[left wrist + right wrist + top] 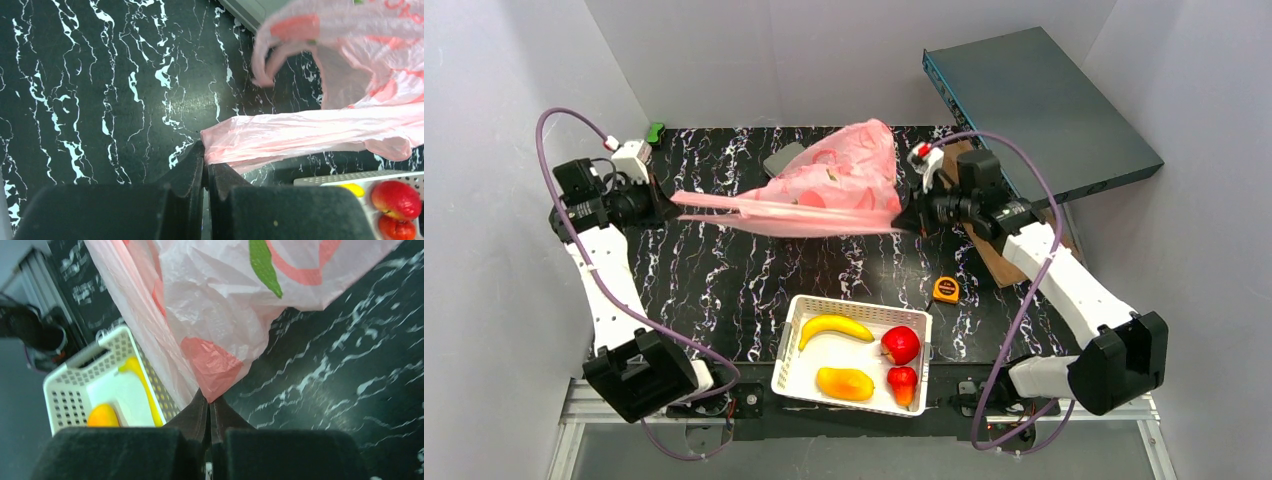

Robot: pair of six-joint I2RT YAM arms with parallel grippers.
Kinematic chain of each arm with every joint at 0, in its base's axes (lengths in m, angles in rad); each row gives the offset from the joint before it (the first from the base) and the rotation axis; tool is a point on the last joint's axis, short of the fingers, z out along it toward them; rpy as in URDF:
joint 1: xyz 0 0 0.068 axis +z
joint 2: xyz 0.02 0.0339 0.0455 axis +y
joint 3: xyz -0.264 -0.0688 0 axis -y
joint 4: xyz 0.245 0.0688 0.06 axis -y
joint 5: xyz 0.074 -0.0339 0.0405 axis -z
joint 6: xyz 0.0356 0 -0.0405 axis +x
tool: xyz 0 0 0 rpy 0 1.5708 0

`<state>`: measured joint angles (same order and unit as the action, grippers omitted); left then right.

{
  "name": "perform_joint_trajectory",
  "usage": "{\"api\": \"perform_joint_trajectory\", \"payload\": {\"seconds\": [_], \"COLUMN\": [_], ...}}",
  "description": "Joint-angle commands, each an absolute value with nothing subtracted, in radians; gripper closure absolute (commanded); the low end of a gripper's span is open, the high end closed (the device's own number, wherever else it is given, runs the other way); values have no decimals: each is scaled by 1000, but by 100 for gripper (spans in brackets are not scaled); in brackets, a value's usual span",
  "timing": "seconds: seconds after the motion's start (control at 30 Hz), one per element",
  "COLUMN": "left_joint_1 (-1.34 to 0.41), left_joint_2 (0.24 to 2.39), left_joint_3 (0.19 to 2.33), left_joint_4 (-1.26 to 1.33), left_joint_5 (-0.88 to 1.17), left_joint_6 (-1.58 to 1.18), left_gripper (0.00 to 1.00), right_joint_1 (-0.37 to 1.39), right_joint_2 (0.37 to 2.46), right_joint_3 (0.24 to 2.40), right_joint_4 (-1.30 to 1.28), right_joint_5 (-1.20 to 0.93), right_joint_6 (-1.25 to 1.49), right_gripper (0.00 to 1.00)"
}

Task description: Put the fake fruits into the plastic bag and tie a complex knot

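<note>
Both arms are up beyond the white lattice basket, and the pink plastic bag hangs stretched between them, off the black marbled table. The left gripper, beyond the basket and well to its left, has its jaws closed tight on the end of a long pink strip of the bag; the left wrist view shows the plastic pinched right at the fingertips. The right gripper, beyond the basket's right end, is clamped too, with a folded edge of the bag caught between its fingers, and the bag's printed body billows up past it. The fruits all sit in the basket, none in the bag: the yellow banana lies along the far side, the orange-yellow mango lies along the near side, the red apple is at the right end, and the small red pointed fruit is just on the near side of the apple, almost touching it. A small yellow-orange tape measure rests on the table just beyond the basket's far right corner.
</note>
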<state>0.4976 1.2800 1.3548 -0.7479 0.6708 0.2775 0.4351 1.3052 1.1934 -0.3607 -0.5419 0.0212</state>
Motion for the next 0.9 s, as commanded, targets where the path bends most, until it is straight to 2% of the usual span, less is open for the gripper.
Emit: {"api": "perform_joint_trajectory", "payload": {"seconds": [0.0,0.1,0.33,0.37,0.4,0.47,0.5,0.53,0.57,0.7,0.87], "left_joint_1": [574,530,470,469,470,473,475,480,483,487,486], "left_joint_2": [1236,1152,1067,1067,1068,1082,1093,1109,1124,1212,1364], "left_joint_3": [1254,1110,836,825,829,868,905,952,998,1208,1440], "left_joint_4": [-848,-954,-1078,-1097,-1122,-1191,-1245,-1303,-1353,-1501,-1561], "left_joint_5": [702,754,614,606,607,636,673,715,765,946,1089], "left_joint_6": [547,711,948,975,1000,1039,1065,1091,1110,1125,1103], "left_gripper": [100,100,100,98,85,46,30,22,17,4,2], "right_joint_1": [414,477,546,546,545,537,532,528,522,500,473], "right_joint_2": [1280,1330,1415,1425,1432,1435,1428,1417,1402,1368,1417], "right_joint_3": [1060,1043,1036,1049,1067,1106,1128,1149,1168,1288,1501], "right_joint_4": [-480,-508,-558,-584,-611,-663,-684,-699,-707,-735,-747], "right_joint_5": [-486,-489,-485,-483,-482,-502,-509,-511,-511,-531,-517], "right_joint_6": [-144,-171,-269,-283,-294,-306,-308,-309,-310,-302,-227], "right_gripper": [99,99,99,95,85,48,33,17,5,2,2]}}
